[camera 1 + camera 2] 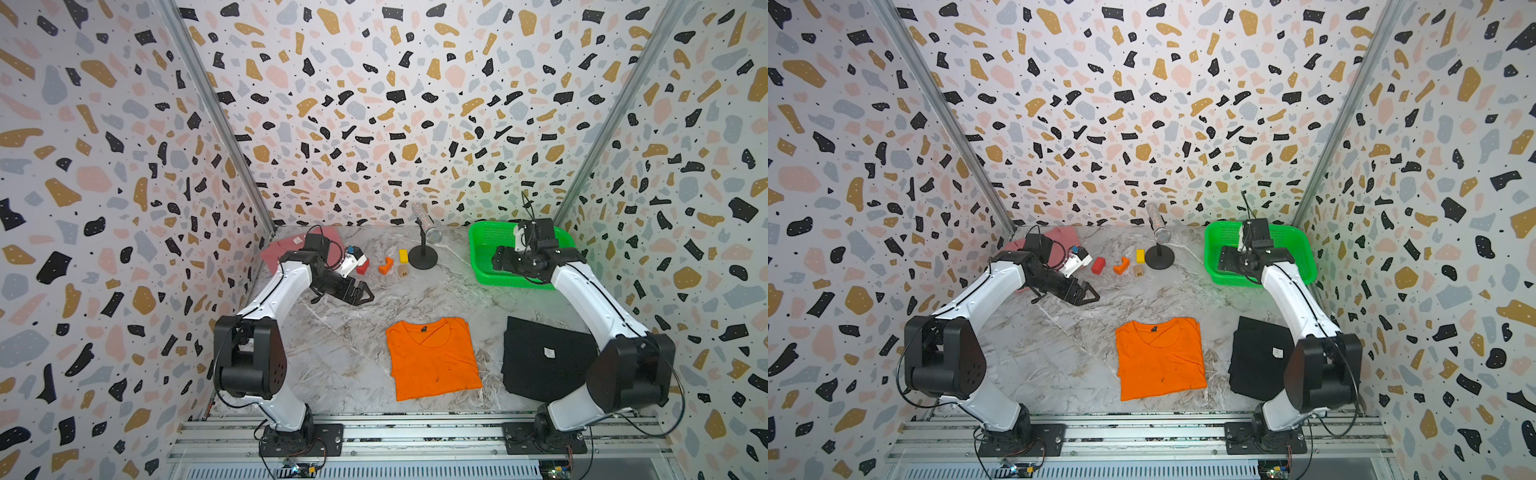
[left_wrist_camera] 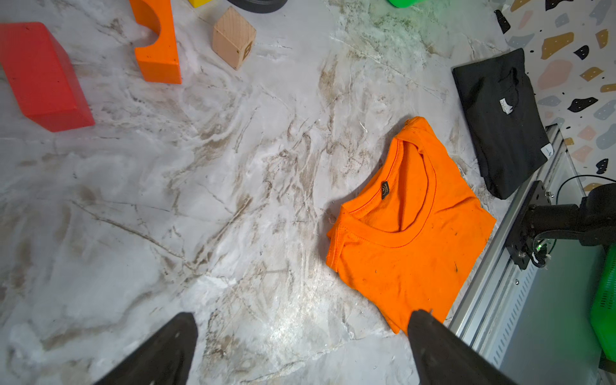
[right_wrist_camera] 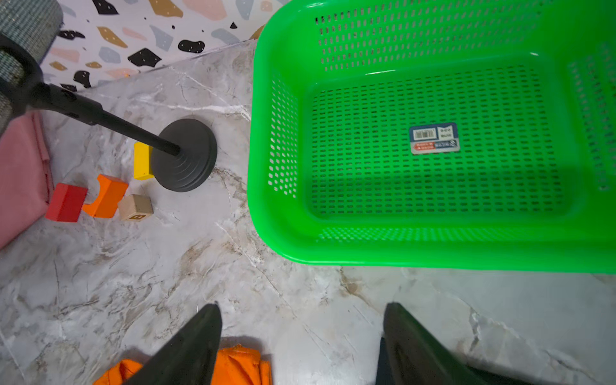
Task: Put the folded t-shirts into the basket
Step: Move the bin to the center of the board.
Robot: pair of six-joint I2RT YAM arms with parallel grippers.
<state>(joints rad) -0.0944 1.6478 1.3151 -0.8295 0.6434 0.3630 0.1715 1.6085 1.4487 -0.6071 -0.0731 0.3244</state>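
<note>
**No shirt in the basket yet: the first pick is to be made**

Read the marble table [image 1: 353, 365] as a clock face in a top view, with twelve at the back wall and six at the arm bases. The green basket [image 1: 478, 255] sits at about one o'clock. The right wrist view shows it empty but for a sticker [image 3: 434, 138] on its floor. The orange shirt [image 1: 434, 359] lies flat at six o'clock. The black shirt [image 1: 540, 361] lies beside it at about five, one corner under the right arm. The pink shirt [image 1: 280, 249] is at eleven o'clock, half hidden behind the left arm.

The left gripper [image 2: 303, 316] has its jaws wide apart and holds nothing. It hangs over bare table around ten o'clock, pointing toward the orange shirt. The right gripper [image 3: 301, 308] is also parted and empty, raised by the basket's near edge.

By this lie of things the task is at its start, with all three shirts to go. The next move likely calls for one arm to come down at the edge of a fold and slip a finger under all the layers. It would then pinch and lift without shaking the fold loose. The toy blocks [image 1: 386, 266] and microphone stand [image 1: 423, 257] at twelve o'clock would need clearing on any carry from the pink shirt
</note>
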